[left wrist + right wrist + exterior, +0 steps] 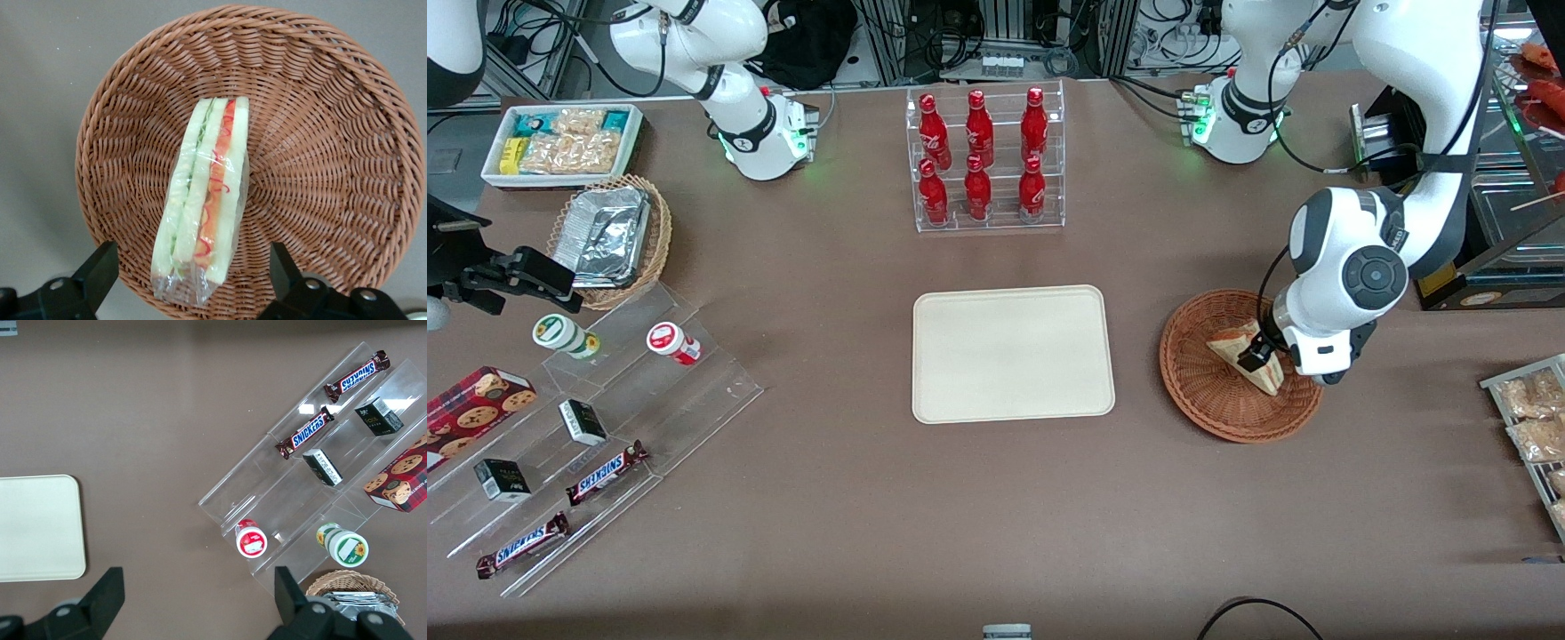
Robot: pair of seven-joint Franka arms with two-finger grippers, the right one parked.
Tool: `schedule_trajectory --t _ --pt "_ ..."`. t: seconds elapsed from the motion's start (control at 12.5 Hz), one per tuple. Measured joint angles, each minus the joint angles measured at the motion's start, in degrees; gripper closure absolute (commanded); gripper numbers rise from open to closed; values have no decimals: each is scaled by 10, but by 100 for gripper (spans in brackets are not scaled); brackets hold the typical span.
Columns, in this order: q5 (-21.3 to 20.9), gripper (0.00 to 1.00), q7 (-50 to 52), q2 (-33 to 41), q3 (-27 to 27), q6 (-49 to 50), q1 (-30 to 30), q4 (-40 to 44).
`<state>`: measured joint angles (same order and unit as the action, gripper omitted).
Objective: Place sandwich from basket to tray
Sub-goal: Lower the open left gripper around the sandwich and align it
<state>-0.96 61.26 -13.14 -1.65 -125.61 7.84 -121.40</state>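
- Left arm's black two-finger gripper (190,270) hangs low over the round reddish-brown woven wicker basket (1200,391), fingers spread wide with one black fingertip (100,263) on either side of the sandwich's near end, not touching it as far as the wrist view shows.
- Small triangular wedge sandwich (203,200), pale bread with green and red filling along its cut edge and clear wrap around it, lies in the basket, stretching from around the middle out to the rim.
- Flat rectangular cream-beige tray (1013,353) with rounded corners sits on the brown table just beside the basket, toward the parked arm's end, with a gap between them.
- Clear acrylic rack of six red bottles (984,158) stands farther from the front camera than the tray.
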Motion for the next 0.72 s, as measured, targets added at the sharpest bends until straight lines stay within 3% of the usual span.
schedule_trajectory --t 0.56,0.64,0.72 --pt "7 0 1 -25 0 -19 0 -8" --pt "12 4 1 -29 -1 -19 0 -8" --pt "13 23 1 -33 -1 -20 0 -8"
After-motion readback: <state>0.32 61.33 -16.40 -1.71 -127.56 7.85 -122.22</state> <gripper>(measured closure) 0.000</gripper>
